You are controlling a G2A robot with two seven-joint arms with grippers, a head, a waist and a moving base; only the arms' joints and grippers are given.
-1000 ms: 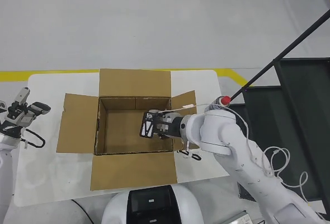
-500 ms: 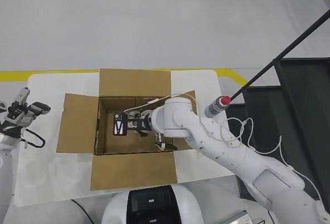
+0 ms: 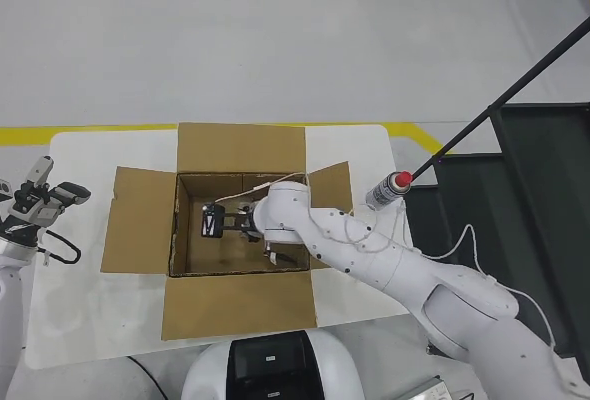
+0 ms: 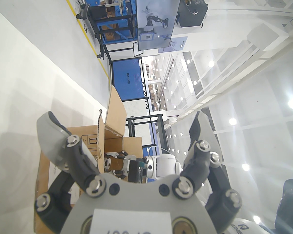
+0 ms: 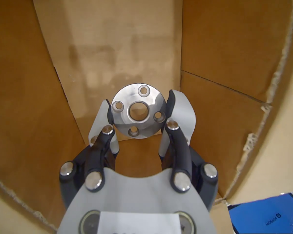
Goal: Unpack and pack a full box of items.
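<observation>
box (image 3: 225, 250): lower right of its floor is hidden under the right arm (image 3: 375, 255) in the top view.
metal disc (image 5: 127, 98): rim covered on two sides by the right gripper (image 5: 138, 109); back face unseen.
box, left wrist view: lower part hidden behind the left gripper (image 4: 122, 120).

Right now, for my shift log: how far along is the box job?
Done: the cardboard box stands open, its floor bare where visible. In hand: the right gripper, inside the box, clamps a metal flange. Remaining: setting that flange down or lifting it out, cannot tell which; a red-capped can sits outside.
</observation>
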